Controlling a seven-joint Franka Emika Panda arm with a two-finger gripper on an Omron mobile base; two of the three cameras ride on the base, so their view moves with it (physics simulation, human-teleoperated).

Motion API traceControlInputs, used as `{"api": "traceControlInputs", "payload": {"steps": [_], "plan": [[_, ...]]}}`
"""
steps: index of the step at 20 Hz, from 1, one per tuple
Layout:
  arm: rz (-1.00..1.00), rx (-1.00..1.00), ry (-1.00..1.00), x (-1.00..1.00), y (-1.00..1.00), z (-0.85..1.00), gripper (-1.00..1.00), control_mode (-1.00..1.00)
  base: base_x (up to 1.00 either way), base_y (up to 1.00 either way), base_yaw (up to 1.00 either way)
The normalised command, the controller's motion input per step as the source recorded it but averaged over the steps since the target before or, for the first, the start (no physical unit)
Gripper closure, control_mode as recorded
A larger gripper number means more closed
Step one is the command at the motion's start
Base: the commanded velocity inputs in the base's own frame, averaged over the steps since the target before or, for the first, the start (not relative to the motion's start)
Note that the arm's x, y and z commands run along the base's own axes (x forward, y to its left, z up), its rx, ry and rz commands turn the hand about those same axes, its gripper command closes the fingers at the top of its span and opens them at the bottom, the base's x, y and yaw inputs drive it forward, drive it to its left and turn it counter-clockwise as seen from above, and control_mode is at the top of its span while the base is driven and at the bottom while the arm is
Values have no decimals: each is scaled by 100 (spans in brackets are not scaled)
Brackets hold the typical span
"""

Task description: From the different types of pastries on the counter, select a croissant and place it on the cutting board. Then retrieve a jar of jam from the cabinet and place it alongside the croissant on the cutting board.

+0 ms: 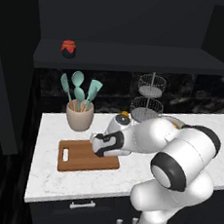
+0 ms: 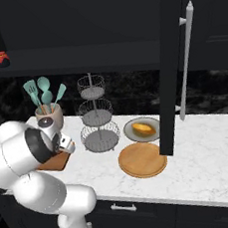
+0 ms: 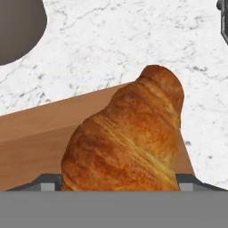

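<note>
White marble counter (image 1: 48,176) over dark drawers fronts a black kitchen. At its near left lies the brown wooden cutting board (image 1: 77,159), with a small slot near its left short edge. A white robot arm reaches over the board's right end; its gripper (image 1: 98,146) is low above the wood. From the hand camera, the golden-brown croissant (image 3: 129,133) sits between the two finger tips (image 3: 49,183) over the board's corner, the jaws right up against either side of it; whether they press it cannot be told. Just behind the board is a beige cup (image 1: 79,115) of teal utensils. To the right are a three-tier wire stand (image 2: 95,118), a round wooden plate (image 2: 142,160), and a grey plate (image 2: 143,122) with the paler pastry (image 2: 144,128). Farthest, the jar of jam (image 1: 68,48) rests on the cabinet (image 1: 143,19) shelf's left end
</note>
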Motion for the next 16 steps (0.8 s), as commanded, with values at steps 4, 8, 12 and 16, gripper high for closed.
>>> {"api": "traceControlInputs", "payload": {"steps": [4,8,12,16], "plan": [[0,0,5,2,9,-5,-100,-100,0,0,0],[0,0,6,0,5,0,-100,-100,0,0,0],[0,0,2,2,0,-1,-100,-100,0,0,0],[3,1,0,-5,0,60,-100,-100,0,0,0]]}}
